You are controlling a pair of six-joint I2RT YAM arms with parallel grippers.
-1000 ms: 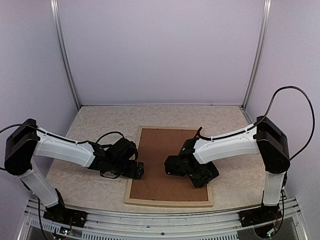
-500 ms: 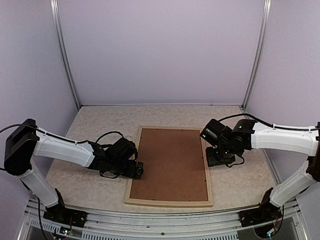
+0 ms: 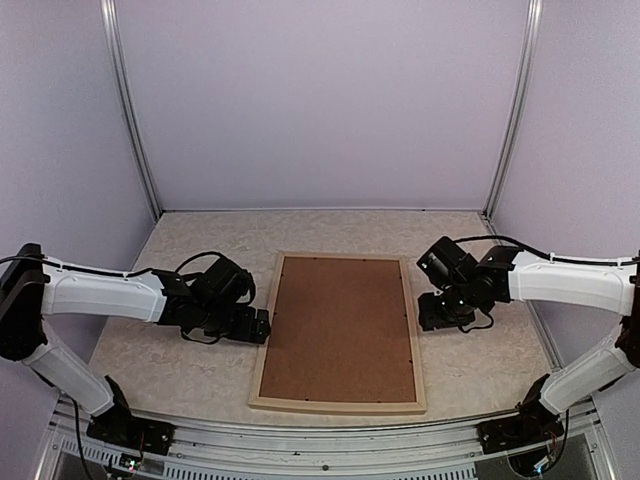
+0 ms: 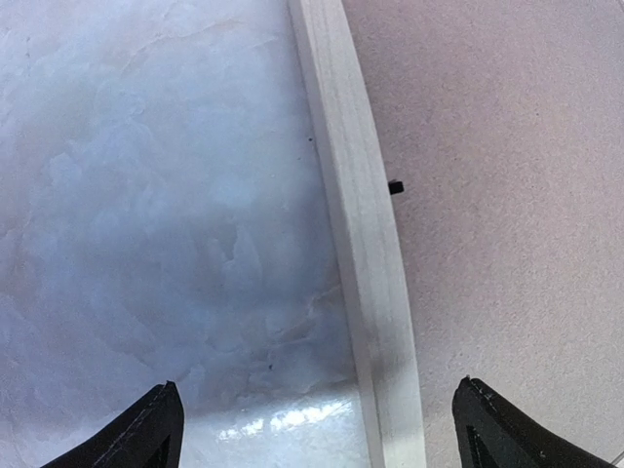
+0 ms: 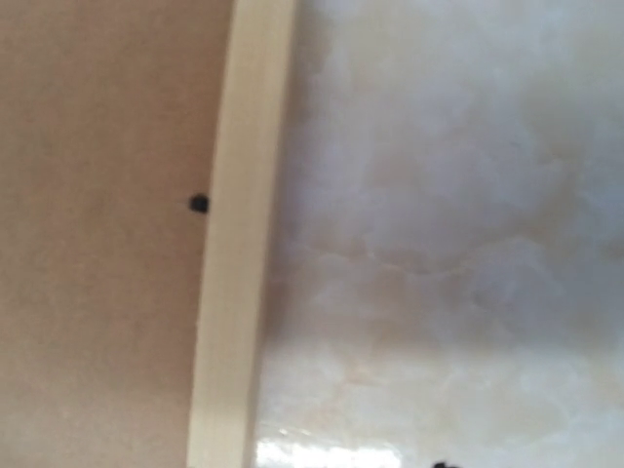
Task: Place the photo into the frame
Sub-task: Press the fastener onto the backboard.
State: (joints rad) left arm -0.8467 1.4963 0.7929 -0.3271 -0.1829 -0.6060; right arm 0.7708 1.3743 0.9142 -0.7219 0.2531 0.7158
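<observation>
Your thin pale rectangular wooden frame (image 3: 335, 405) lay flat between the arms, brown hardboard backing (image 3: 340, 330) inside; photo unseen. Left gripper (image 4: 317, 409) gaped wide, empty, beside its left rail; right gripper (image 3: 430, 318): empty, beside the right rail, but couldn't tell whether open or closed. Probably light, stiff; grip a rail.

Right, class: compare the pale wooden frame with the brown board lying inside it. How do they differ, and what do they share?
The frame is pale wood; the board is reddish brown. The frame is a thin rim; the board is a solid sheet filling it. Both are rectangular and lie flat on the table.
</observation>
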